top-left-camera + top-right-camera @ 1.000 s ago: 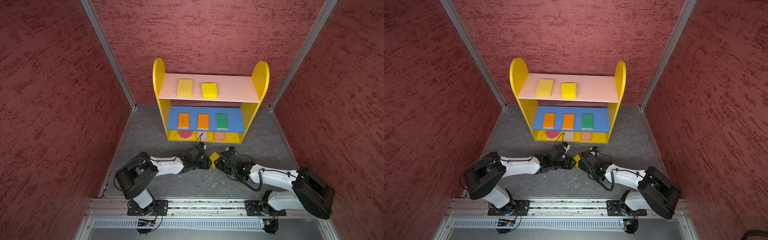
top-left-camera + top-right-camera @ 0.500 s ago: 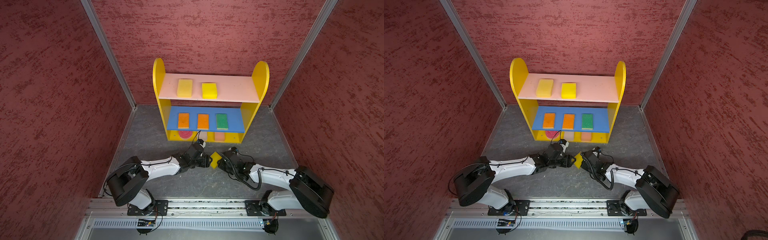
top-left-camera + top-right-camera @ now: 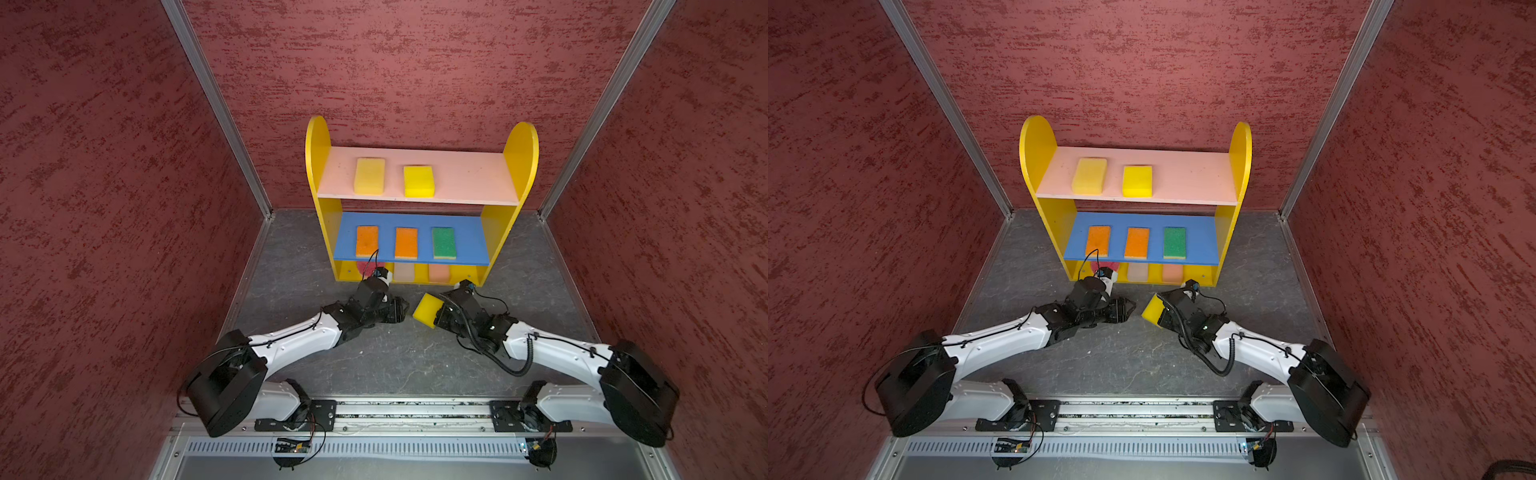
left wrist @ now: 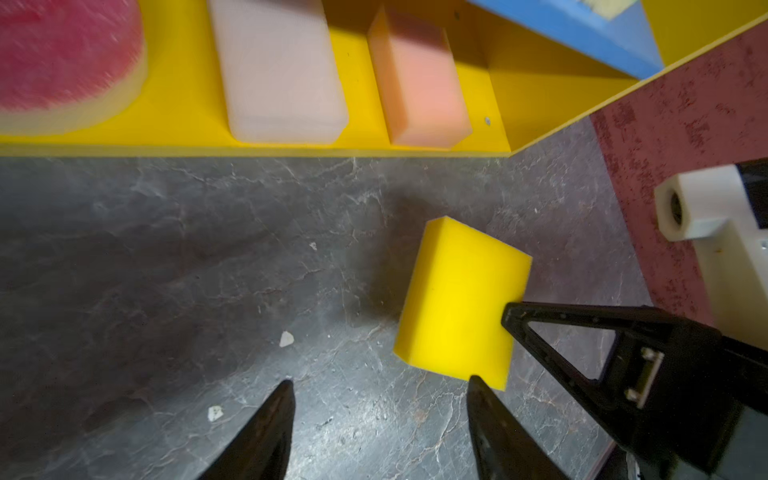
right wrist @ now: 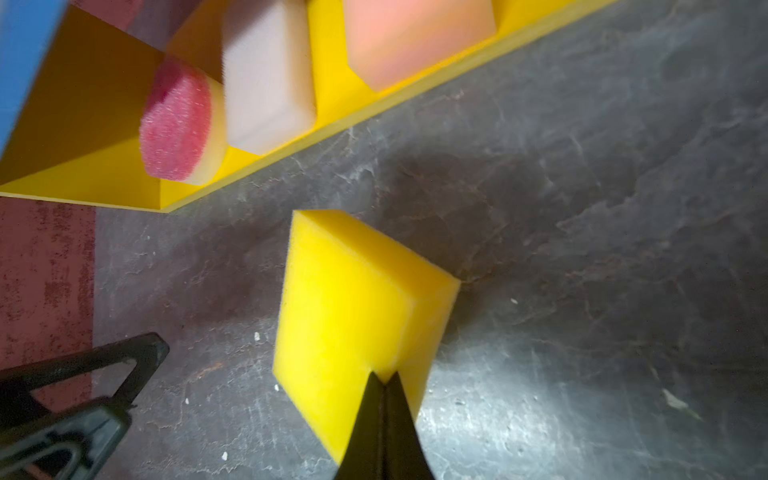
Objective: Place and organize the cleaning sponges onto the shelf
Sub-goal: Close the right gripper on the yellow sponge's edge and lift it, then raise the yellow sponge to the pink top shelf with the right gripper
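Right fingers (image 5: 376,424) clenched on yellow sponge (image 5: 349,299) edge; sponge tilted low over bench (image 3: 374,365), just before shelf (image 3: 524,153). Left fingers (image 4: 266,436) spread, empty. Foam probably light, squashy: grip deeper, mid-body.

A: How much of the shelf's (image 3: 521,158) base tier shows from above?

B: Little. In both top views the blue board (image 3: 469,245) covers most of it. Only the front ends of the off-white sponge (image 3: 404,272) and the peach sponge (image 3: 439,273) peek out. The red-pink sponge (image 3: 360,266), at the shelf's left end, sits partly behind the left wrist camera (image 3: 381,274) and its cable.

A: And close up?

B: In the left wrist view the red-pink sponge is blurred and cut off by the edge. The right wrist view cuts off the peach sponge's far part.

A: The right gripper (image 5: 384,379)?

B: It's in front of the shelf. From above, its fingertips are hidden behind the yellow sponge (image 3: 426,309) and its own wrist.
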Controlling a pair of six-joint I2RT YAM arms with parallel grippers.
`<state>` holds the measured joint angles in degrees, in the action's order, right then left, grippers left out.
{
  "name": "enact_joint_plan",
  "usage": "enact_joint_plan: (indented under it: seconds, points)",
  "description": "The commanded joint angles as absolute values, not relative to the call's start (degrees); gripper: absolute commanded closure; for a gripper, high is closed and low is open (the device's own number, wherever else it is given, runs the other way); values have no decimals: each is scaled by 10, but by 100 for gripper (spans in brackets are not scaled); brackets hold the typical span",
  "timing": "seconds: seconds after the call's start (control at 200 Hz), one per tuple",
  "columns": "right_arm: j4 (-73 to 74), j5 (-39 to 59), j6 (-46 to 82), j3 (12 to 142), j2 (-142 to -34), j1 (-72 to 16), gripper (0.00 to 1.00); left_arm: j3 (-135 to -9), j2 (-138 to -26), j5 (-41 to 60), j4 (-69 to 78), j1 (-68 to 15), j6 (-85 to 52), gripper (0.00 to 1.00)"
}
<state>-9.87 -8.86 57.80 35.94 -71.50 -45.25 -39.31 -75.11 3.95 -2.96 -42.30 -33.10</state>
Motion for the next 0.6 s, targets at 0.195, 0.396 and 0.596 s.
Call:
enact_joint_plan:
  seconds: [0.195, 0.396, 0.596]
  points:
    - [-277, -119, 492, 456, -591, -451, 100, -395, -662, 28, -84, -380, -297, 33]
    - [-420, -143, 423, 603, -557, -451, 100, -399, -614, 21, -114, -357, -294, 32]
    - [-554, -199, 346, 816, -619, -451, 100, -403, -592, 16, -131, -351, -291, 32]
